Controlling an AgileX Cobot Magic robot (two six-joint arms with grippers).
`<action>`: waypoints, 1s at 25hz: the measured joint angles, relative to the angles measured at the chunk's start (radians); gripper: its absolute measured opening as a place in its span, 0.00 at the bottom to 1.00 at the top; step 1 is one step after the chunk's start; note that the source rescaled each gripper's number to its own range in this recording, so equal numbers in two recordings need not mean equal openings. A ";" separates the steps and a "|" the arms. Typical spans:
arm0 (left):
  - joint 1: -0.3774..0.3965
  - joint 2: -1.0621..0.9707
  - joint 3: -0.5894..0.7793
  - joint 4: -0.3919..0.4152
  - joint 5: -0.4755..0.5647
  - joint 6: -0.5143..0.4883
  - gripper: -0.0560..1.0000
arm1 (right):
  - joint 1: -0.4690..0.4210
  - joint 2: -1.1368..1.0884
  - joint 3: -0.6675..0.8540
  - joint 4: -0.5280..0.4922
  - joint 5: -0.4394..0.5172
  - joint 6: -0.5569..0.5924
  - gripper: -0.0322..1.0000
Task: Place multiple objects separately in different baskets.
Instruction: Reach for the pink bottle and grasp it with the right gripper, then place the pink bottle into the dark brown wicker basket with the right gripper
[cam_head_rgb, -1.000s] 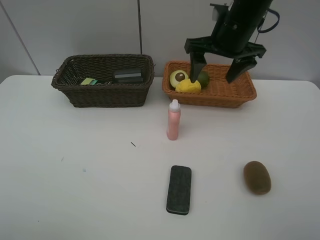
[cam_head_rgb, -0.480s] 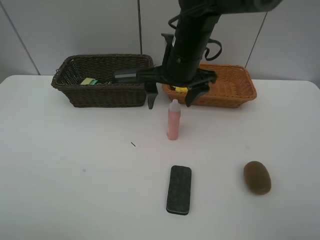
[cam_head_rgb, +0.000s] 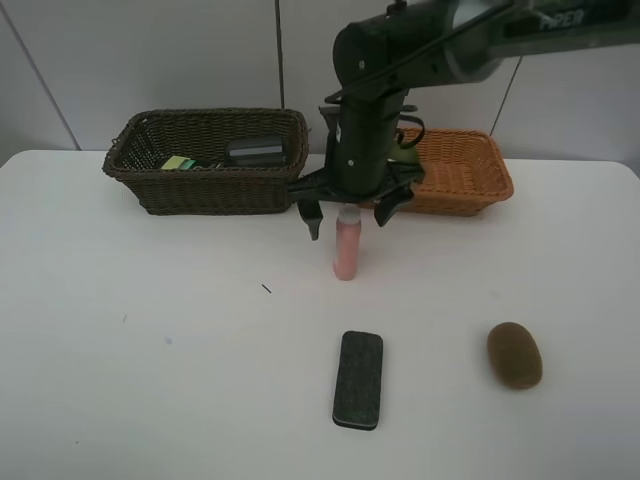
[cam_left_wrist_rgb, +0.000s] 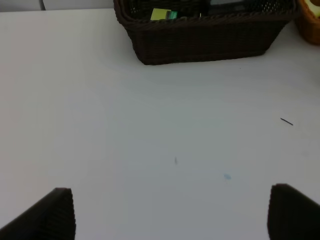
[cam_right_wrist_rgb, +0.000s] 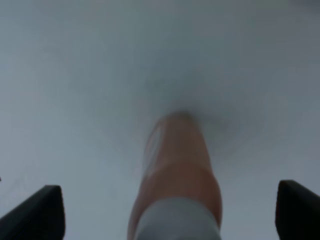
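We see the pink bottle (cam_head_rgb: 346, 250) standing upright on the white table (cam_head_rgb: 150, 350), just in front of the gap between the two baskets, its white cap (cam_head_rgb: 348, 211) on top; the right gripper (cam_head_rgb: 348, 216) hangs directly over it, jaws spread wide, one finger on each side of the cap, and neither touches it as far as we can tell; the right wrist view, blurred, shows the bottle rising between the two dark fingertips (cam_right_wrist_rgb: 35, 212) with clear space on both sides. Behind the bottle to the left sits the dark brown basket (cam_head_rgb: 205, 195), holding a small yellow-green item (cam_head_rgb: 178, 162) and a dark flat object (cam_head_rgb: 257, 151); behind it to the right sits the orange-tan basket (cam_head_rgb: 460, 195), partly hidden by the right arm (cam_head_rgb: 370, 130), so we cannot make out what lies inside. Nearer the camera, the black eraser block (cam_head_rgb: 358, 379) lies flat on the table, well apart from the bottle; the brown kiwi (cam_head_rgb: 514, 354) lies to the eraser's right, apart from it. The left gripper (cam_left_wrist_rgb: 172, 212) shows only in its own wrist view; its jaws are spread wide over the table, holding nothing, with the dark brown basket further ahead of it.
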 joint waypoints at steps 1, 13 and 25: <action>0.000 0.000 0.000 0.000 0.000 0.000 0.99 | -0.001 0.009 0.000 -0.007 -0.006 0.000 1.00; 0.000 0.000 0.000 0.000 0.000 0.000 0.99 | -0.003 0.062 0.000 -0.009 -0.035 -0.022 0.04; 0.000 0.000 0.000 0.000 0.000 0.000 0.99 | -0.003 -0.129 -0.054 -0.009 -0.126 -0.070 0.04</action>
